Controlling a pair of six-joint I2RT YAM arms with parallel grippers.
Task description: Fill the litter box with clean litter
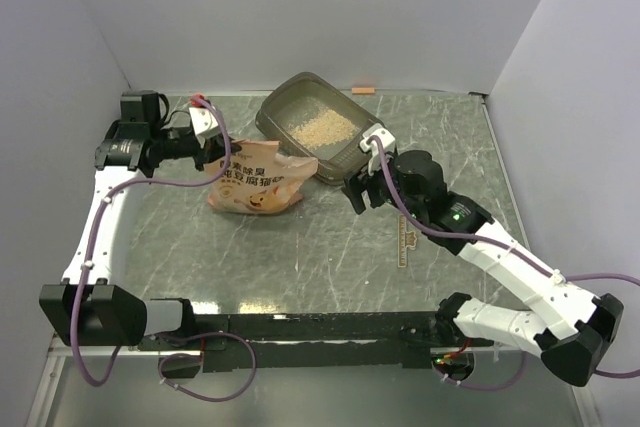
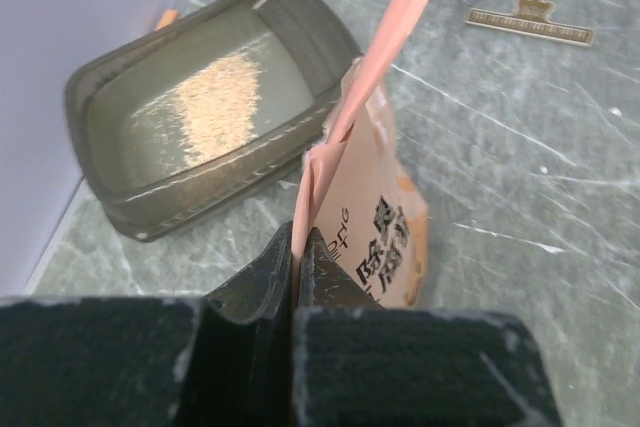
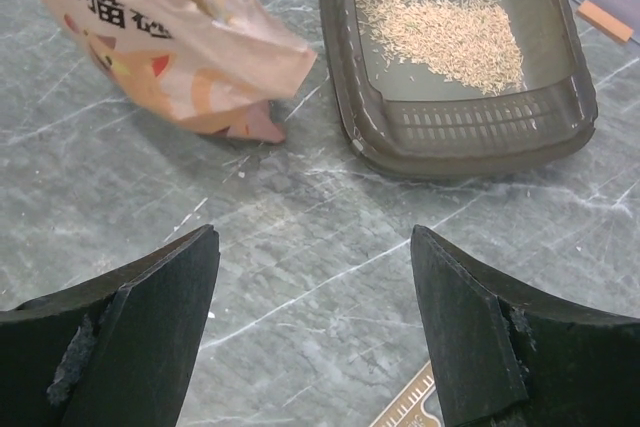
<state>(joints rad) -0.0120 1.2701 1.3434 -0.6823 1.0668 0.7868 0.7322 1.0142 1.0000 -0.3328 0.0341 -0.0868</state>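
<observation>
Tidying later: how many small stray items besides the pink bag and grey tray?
2: a small orange strip at the back wall; a flat gold ruler-like bar beside the right arm. Others may be hidden.

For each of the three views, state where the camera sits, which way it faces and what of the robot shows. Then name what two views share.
Top external: high behind the arm bases, looking down at the table; left arm and right arm show.
Left wrist: on the left arm, facing along the left gripper, shut on the pink bag, toward the litter box.
Right wrist: on the right arm, looking forward and down between the fingers of the open right gripper.
Shared: both wrist views show pink bag, litter box and litter.
</observation>
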